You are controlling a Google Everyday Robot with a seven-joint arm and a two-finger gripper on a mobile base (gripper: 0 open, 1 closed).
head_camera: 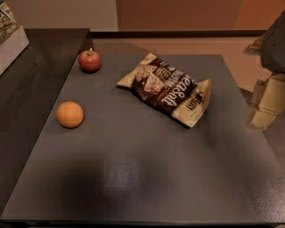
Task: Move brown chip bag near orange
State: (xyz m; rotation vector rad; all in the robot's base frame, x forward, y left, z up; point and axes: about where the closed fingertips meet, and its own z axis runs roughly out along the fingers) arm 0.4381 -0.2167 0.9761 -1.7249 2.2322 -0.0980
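Brown chip bag [165,89], a crinkly dark-brown snack packet with tan ends and white "Sea Salt" lettering, lies flat on the dark grey matte table [147,178]. It is well apart from the small, smooth, round orange fruit [70,114], to the orange's right as an onlooker at the near edge sees it, and a little farther back. The bag lies at a slant. One tan end points toward the far side of the table and the other toward the near right, with the printed face and its chip picture turned up.

The orange itself rests close to the table's left edge. Beyond the orange, toward the far left corner and well apart from it, a round red apple [90,61] stands upright with its short stem on top.

Far to the right of the orange, past the bag and out beyond the table's right edge, the robot's tan, blocky gripper [266,104] hangs clear of the bag, with a dark grey part of the arm [274,44] above it. From here one cannot tell whether its jaws are wide or narrow, and it touches none of the things on the table.

To the left of the orange, a glossy black countertop [40,67] adjoins the table. A white box [11,46], cut off at the corner of the view, sits at the countertop's far end. An orange-brown wall [178,13] closes the room far behind the orange.
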